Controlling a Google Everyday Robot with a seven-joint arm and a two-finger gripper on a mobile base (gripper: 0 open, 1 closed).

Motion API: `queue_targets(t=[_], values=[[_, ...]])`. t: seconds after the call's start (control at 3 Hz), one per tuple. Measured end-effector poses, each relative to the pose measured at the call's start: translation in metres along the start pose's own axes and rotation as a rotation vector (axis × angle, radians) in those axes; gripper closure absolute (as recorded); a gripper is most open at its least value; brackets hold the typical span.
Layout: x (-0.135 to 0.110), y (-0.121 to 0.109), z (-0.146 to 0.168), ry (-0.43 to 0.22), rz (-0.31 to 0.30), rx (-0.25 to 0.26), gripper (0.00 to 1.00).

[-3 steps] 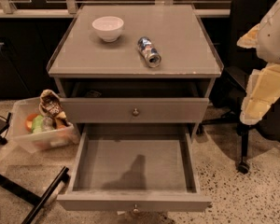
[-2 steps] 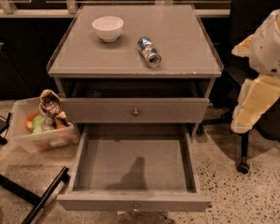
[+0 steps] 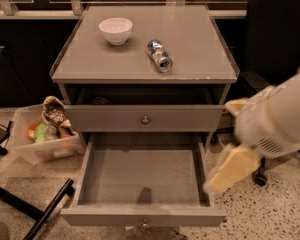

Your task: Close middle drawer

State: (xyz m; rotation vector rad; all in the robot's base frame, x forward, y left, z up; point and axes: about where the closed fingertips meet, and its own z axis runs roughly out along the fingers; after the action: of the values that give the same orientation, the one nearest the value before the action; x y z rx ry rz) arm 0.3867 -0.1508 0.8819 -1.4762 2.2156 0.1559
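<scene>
End effector [image 3: 232,169] blurred, just rt of middle drawer [image 3: 105,216].

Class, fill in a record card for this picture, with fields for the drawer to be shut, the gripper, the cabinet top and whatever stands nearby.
middle drawer: pulled far out, round knob on its front, nothing visible inside
upper drawer: taller front, round knob, not pulled out like the middle one
gripper: at the open drawer's right side; contact cannot be told
cabinet top: white bowl upright; drink can on its side, apart from the bowl
floor, left: clear plastic bin of snack packets
right: black office chair
</scene>
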Motion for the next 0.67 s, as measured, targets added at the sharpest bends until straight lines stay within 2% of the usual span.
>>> queue_targets(t=[0.33,0.67], values=[[0.006,0.044,0.073,-0.084,0.056,-0.076,0.00],[0.014,0.058,0.101,-0.076,0.066,-0.078,0.00]])
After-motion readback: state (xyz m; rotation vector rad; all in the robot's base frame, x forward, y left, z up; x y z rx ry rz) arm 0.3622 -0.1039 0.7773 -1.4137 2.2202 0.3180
